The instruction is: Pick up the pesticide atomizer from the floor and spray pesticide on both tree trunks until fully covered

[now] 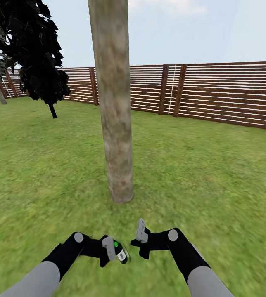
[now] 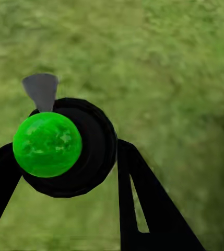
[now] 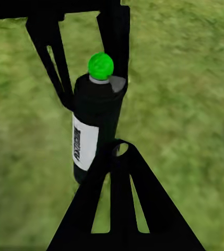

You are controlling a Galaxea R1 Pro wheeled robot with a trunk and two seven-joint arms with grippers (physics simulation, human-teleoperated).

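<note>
The pesticide atomizer (image 1: pixel 120 252) is a small black bottle with a green ball top and a white label. My left gripper (image 1: pixel 113 250) is shut on it, low over the grass floor (image 1: pixel 207 173). In the left wrist view the atomizer (image 2: pixel 48 144) is seen from its top end, between the black fingers (image 2: pixel 143 209). The right wrist view has the atomizer (image 3: pixel 92 123) upright between the left gripper's fingers (image 3: pixel 53 57). My right gripper (image 1: pixel 141 241) hangs just right of the bottle, its fingers (image 3: pixel 117 198) meeting at the tips, holding nothing. One thick mottled tree trunk (image 1: pixel 115 115) rises straight ahead.
A brown slatted fence (image 1: pixel 215 93) closes the lawn at the back. A black-foliaged tree (image 1: pixel 40 53) with a thin trunk stands at the back left, and a pale slanting trunk (image 1: pixel 0 93) shows at the far left edge. Open grass lies on both sides of the thick trunk.
</note>
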